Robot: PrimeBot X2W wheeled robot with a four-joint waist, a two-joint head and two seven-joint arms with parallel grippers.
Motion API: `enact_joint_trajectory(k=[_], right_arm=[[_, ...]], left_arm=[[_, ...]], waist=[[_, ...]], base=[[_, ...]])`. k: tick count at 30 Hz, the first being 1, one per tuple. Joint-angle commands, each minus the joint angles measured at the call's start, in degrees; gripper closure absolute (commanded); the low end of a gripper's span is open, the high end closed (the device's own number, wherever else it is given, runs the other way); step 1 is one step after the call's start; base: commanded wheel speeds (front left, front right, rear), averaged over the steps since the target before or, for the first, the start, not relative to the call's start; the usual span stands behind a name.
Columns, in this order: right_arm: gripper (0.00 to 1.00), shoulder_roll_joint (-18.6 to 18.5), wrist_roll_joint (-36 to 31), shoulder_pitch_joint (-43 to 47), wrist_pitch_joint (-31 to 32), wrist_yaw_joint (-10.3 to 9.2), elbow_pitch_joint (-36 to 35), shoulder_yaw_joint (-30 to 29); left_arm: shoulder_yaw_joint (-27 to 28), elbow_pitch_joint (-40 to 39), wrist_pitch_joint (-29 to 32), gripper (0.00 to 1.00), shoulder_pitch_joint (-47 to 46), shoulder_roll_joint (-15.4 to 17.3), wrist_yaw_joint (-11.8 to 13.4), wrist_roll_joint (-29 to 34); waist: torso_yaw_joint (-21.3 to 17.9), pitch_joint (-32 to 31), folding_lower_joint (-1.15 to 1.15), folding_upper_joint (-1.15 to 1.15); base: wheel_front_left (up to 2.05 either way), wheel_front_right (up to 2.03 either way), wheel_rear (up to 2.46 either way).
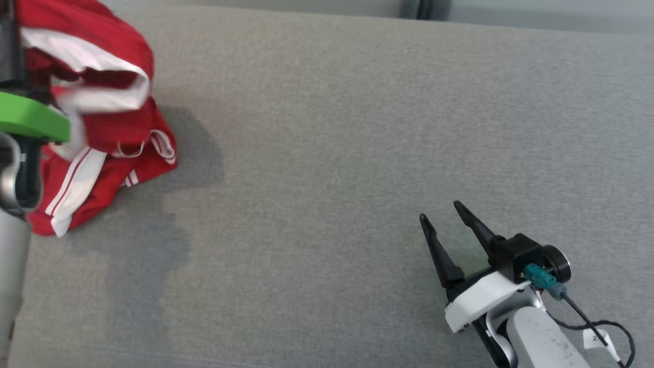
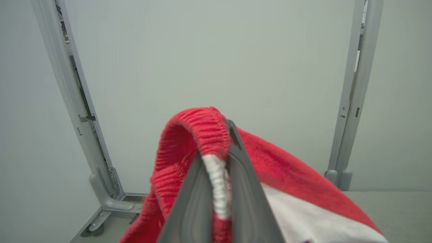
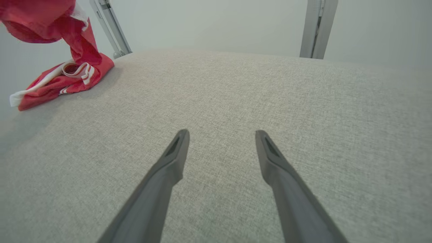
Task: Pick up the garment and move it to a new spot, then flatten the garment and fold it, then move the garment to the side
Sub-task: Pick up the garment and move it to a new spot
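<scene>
Pinching red garment (image 2: pixel 189 135) in left fingers (image 2: pixel 187 212), right fingers (image 3: pixel 162 182) spread

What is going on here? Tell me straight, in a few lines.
The robot is picking up a red and white garment. Its left gripper is shut on the garment's elastic waistband and holds that end up in the air, while the lower part lies crumpled on the grey padded surface, at its left end. The right gripper is open and holds nothing, hovering over a bare stretch of the surface to the right. No flattening or folding has begun.
</scene>
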Motion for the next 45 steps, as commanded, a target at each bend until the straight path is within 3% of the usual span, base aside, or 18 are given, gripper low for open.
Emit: enact_joint_trajectory(k=[1,8,16,23,24,25,26,31,45], right_arm=[[0.0,-0.21,0.45,1.29,-0.02,-0.1,-0.16,-0.11],[0.0,-0.21,1.61,3.5,-0.03,-0.1,-0.94,0.6],[0.0,-0.21,2.28,4.6,-0.03,-0.1,-1.49,0.79],[0.0,-0.2,2.69,4.54,-0.03,-0.1,-1.74,0.66],[0.0,-0.2,2.64,4.68,-0.03,-0.1,-1.87,0.46],[0.0,-0.2,2.65,4.76,-0.03,-0.1,-1.89,0.3],[0.0,-0.2,2.63,4.85,-0.03,-0.1,-1.93,0.08],[0.0,-0.2,2.38,5.12,-0.02,-0.09,-1.74,-0.97],[0.0,-0.21,1.76,7.05,-0.02,-0.09,-0.89,-1.92]], left_arm=[[-0.32,-2.06,-0.16,1.0,1.05,-1.26,-0.1,1.11],[-4.44,-10.14,-0.09,1.0,1.2,-7.79,-0.27,2.4],[-9.41,-11.88,0.0,1.0,-0.22,-20.73,0.1,-0.9],[-10.03,-7.8,-0.11,1.0,3.7,-24.15,1.32,0.08],[-9.47,-6.57,-0.13,0.91,5.43,-24.22,1.51,0.21],[-8.79,-5.77,-0.15,0.64,6.73,-24.17,1.72,0.34],[-8.09,-4.82,-0.15,0.0,8.54,-24.02,1.79,1.0],[-3.85,-1.78,-0.16,0.0,17.96,-22.87,2.6,4.84],[13.06,-0.75,-0.1,0.0,36.75,-23.26,0.2,14.09]], waist=[[-4.64,-3.99,0.0,0.0],[-11.76,-6.3,0.0,0.0],[-18.69,-5.77,0.0,0.0],[-21.33,-4.85,0.0,0.0],[-21.38,-4.74,0.0,0.0],[-21.36,-4.72,0.0,0.0],[-21.26,-4.68,0.0,0.0],[-19.98,-4.9,0.0,0.0],[-15.29,-9.38,0.0,0.0]], base=[[0.0,0.0,0.0],[0.0,0.0,0.0],[0.0,0.0,0.0],[0.0,0.0,0.0],[0.0,0.0,0.0],[0.0,0.0,0.0],[0.0,0.0,0.0],[0.0,0.0,0.0],[0.0,0.0,0.0]])
